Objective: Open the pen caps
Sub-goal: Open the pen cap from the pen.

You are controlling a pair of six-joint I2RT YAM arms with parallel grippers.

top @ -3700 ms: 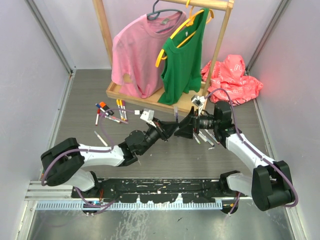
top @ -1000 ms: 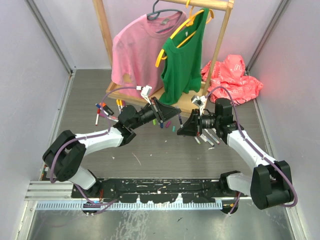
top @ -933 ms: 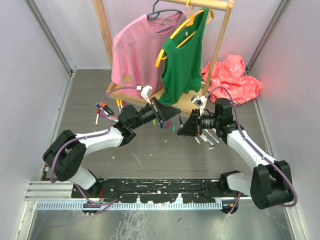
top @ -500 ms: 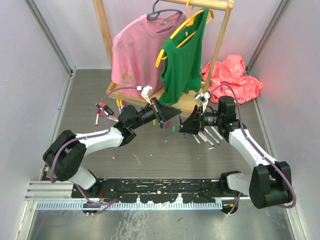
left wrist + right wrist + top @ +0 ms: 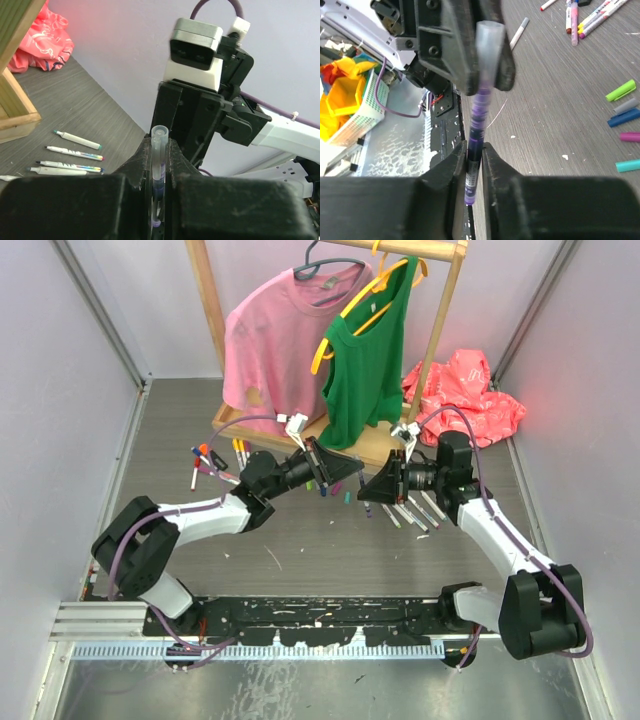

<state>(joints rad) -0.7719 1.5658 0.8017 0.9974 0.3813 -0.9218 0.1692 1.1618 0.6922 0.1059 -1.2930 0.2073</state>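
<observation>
Obs: left gripper point(image 5: 159, 162) pinched tight on a slim translucent tube point(image 5: 159, 145) with a flanged tip, purple-tinted low down. The right gripper point(image 5: 474, 162) has its fingers closed against a purple marker point(image 5: 479, 107) with a frosted end. Both hang just in front of the wooden rack base point(image 5: 232, 423). Loose pen caps point(image 5: 621, 90), short smooth plastic cylinders, lie before it on the grey grained floor point(image 5: 560, 125).

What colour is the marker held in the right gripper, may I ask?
The marker is purple with a clear end; the right wrist view shows it best.
</observation>
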